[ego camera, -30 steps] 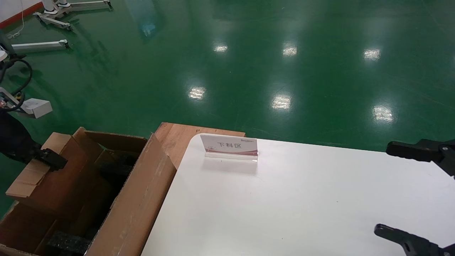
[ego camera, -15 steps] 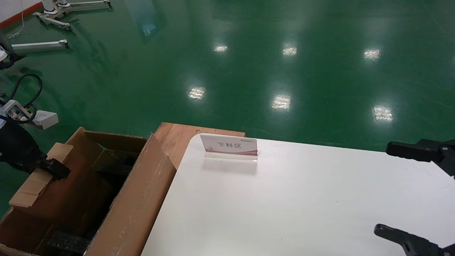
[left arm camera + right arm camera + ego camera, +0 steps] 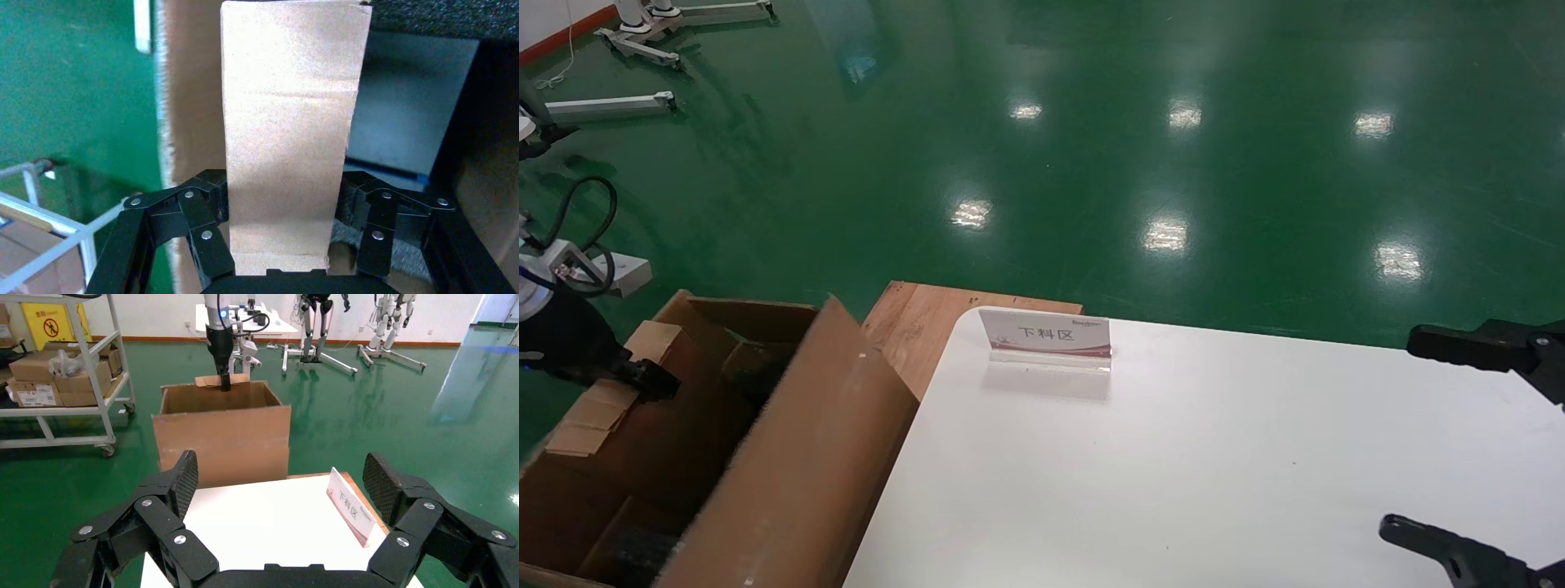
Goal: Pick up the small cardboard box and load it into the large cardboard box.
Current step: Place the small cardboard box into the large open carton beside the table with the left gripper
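Observation:
My left gripper (image 3: pixel 646 380) is shut on the small cardboard box (image 3: pixel 601 400) and holds it inside the top of the large cardboard box (image 3: pixel 797 457), which stands on the floor left of the table. In the left wrist view the fingers (image 3: pixel 205 208) press both sides of the small box (image 3: pixel 284 135), with black foam (image 3: pixel 440 15) past it. The right wrist view shows the carton (image 3: pixel 223 435) with the small box (image 3: pixel 208 381) at its rim. My right gripper (image 3: pixel 1434 437) is open and empty over the table's right side, as the right wrist view (image 3: pixel 281 478) also shows.
A white table (image 3: pixel 1173 474) carries a small sign stand (image 3: pixel 1046 335). A wooden board (image 3: pixel 919 314) lies between the table and the carton. A shelving cart with boxes (image 3: pixel 61 373) stands behind the carton. Metal stand legs (image 3: pixel 609 104) lie on the green floor.
My left gripper has lowered the small box slightly into the carton. The carton's flap beside the table has swung up and to the left. The right arm has not moved.

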You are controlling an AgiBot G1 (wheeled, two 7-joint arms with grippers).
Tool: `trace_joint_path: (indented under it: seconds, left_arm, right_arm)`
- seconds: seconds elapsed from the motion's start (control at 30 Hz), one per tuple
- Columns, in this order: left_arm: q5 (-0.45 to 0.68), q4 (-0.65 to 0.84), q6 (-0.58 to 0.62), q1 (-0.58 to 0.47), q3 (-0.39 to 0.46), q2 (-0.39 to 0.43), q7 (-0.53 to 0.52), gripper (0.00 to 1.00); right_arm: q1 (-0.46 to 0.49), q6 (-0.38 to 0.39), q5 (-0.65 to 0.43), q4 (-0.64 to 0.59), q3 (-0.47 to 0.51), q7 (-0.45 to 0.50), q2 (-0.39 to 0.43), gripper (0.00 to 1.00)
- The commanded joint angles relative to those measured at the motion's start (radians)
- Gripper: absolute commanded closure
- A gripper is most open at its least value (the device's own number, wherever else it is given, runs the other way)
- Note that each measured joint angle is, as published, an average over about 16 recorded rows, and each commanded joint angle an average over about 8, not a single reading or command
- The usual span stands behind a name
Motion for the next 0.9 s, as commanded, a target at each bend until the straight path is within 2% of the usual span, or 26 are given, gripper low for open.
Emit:
trace_joint_path:
  seconds: [0.03, 0.07, 0.2, 0.3, 0.37, 0.9]
  left_arm:
    - [-0.005, 0.007, -0.028, 0.019, -0.003, -0.002, 0.000, 0.87]
    - [-0.006, 0.008, -0.035, 0.023, -0.004, -0.002, -0.001, 0.77]
    - [-0.009, 0.013, -0.050, 0.033, -0.007, -0.002, 0.000, 0.28]
    - [-0.010, 0.014, -0.051, 0.032, -0.007, -0.002, -0.001, 0.03]
    - [-0.010, 0.013, -0.049, 0.030, -0.007, -0.002, -0.001, 0.00]
    - [-0.007, 0.007, -0.036, 0.021, -0.005, -0.002, -0.001, 0.00]
  right_arm:
    - [0.000, 0.000, 0.000, 0.000, 0.000, 0.000, 0.000, 0.00]
    - [0.000, 0.000, 0.000, 0.000, 0.000, 0.000, 0.000, 0.00]
    - [0.000, 0.000, 0.000, 0.000, 0.000, 0.000, 0.000, 0.00]
    - [0.000, 0.000, 0.000, 0.000, 0.000, 0.000, 0.000, 0.00]
    - [0.000, 0.000, 0.000, 0.000, 0.000, 0.000, 0.000, 0.00]
    - [0.000, 0.000, 0.000, 0.000, 0.000, 0.000, 0.000, 0.00]
